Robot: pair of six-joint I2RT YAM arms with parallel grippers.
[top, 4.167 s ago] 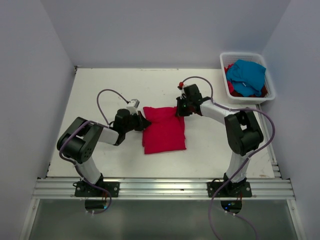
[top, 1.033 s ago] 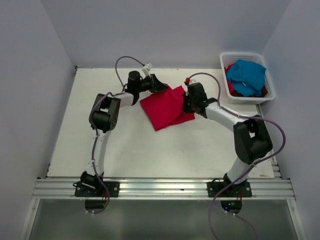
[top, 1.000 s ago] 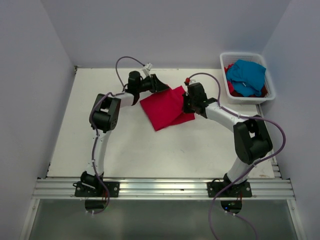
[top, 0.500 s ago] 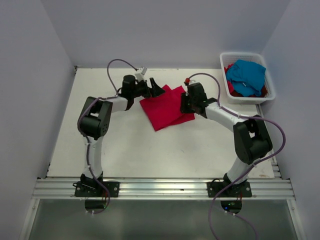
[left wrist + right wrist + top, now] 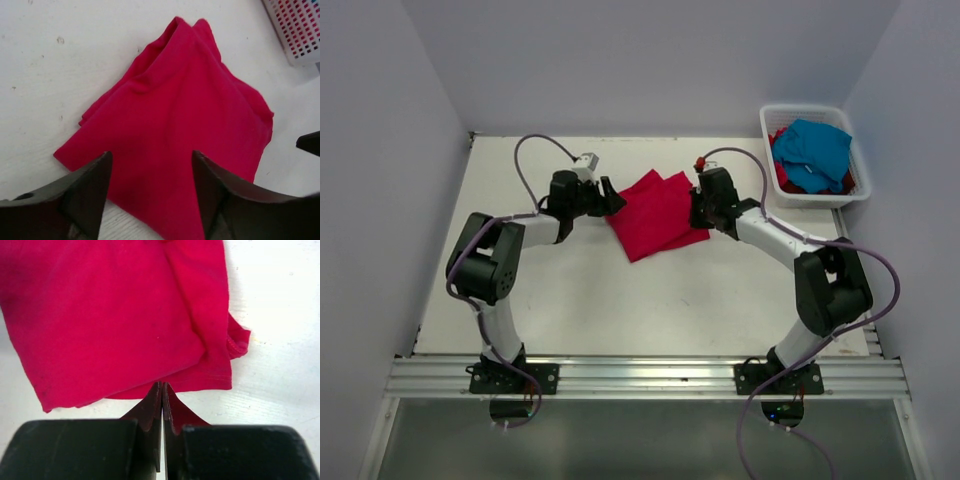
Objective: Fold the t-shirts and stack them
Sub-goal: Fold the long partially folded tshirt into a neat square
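Between your two arms, the left gripper (image 5: 151, 156) is spread wide and empty, while the right gripper (image 5: 161, 386) is pressed together, its tips at the hem of a folded crimson t-shirt (image 5: 655, 212) lying askew on the table (image 5: 620, 290). By this reading you have one shirt folded. The turquoise t-shirt (image 5: 812, 150) and more red cloth (image 5: 782, 180) wait unfolded in the basket (image 5: 800, 107), so most of the job remains.

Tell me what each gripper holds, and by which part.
Left gripper is open over the red shirt, holding nothing. Right gripper is shut at the shirt's edge; whether it pinches the hem cannot be told.
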